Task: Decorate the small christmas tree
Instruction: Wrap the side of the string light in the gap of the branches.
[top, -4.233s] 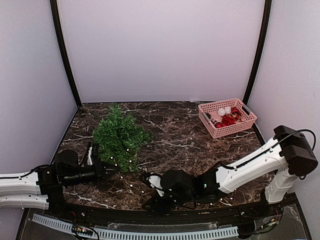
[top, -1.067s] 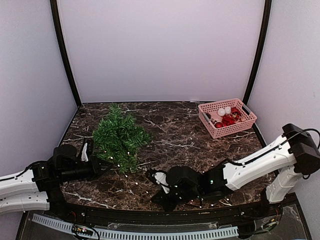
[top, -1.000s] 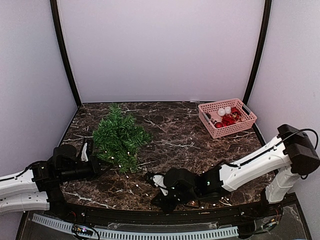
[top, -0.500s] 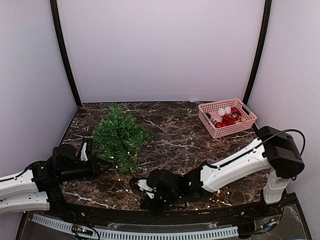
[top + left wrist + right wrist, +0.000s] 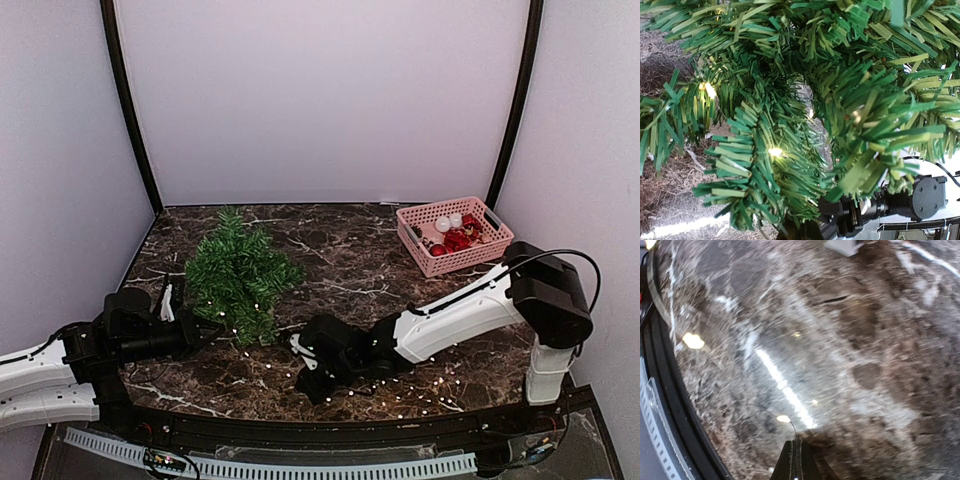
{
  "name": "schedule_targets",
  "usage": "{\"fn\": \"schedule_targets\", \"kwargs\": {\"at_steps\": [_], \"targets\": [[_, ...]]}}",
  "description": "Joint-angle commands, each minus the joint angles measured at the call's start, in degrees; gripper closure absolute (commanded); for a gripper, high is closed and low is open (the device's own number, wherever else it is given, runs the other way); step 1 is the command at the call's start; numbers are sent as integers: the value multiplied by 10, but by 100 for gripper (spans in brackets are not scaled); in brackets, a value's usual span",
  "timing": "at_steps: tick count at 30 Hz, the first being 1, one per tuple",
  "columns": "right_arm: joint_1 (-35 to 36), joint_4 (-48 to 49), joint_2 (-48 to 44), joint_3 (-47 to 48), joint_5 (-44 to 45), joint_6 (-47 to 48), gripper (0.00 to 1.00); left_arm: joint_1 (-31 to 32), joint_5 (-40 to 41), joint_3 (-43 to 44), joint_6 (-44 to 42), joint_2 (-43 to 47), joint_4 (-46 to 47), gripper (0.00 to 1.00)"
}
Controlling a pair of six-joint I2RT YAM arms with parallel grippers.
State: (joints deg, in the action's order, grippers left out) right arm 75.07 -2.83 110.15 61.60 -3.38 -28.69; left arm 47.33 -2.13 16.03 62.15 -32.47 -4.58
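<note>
The small christmas tree (image 5: 238,275) lies on the dark marble table at the left, with tiny white lights among its needles. Its green branches (image 5: 790,100) fill the left wrist view and bury my left gripper's fingers there. From above, my left gripper (image 5: 207,334) sits at the tree's near lower edge, shut; what it pinches is hidden. My right gripper (image 5: 303,362) is low over the table right of the tree. It (image 5: 796,455) is shut on the thin wire of a light string, with a lit bulb (image 5: 783,418) just past its tips. The string (image 5: 400,393) trails right along the table.
A pink basket (image 5: 440,262) with red and white ornaments (image 5: 458,238) stands at the back right. The table's black front rim (image 5: 660,370) runs close to my right gripper. My right arm (image 5: 900,205) shows behind the branches in the left wrist view.
My right gripper has moved a little away from the front edge, dragging the light string along. The left arm has stayed at the tree.
</note>
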Motion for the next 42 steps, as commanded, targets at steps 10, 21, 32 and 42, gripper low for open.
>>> {"fn": "schedule_targets", "kwargs": {"at_steps": [10,21,32,42], "targets": [[-27,-12,71,79,9,6,100,-6,-19,5,-26,14,-2,81],[-27,11,72,67,4,-10,100,-6,-65,-20,-42,-11,32,36],[-27,24,42,33,22,-26,100,-6,-56,-13,-57,-69,26,63],[-27,26,-38,-7,103,-53,100,-6,-41,-44,-61,-69,68,73]]}}
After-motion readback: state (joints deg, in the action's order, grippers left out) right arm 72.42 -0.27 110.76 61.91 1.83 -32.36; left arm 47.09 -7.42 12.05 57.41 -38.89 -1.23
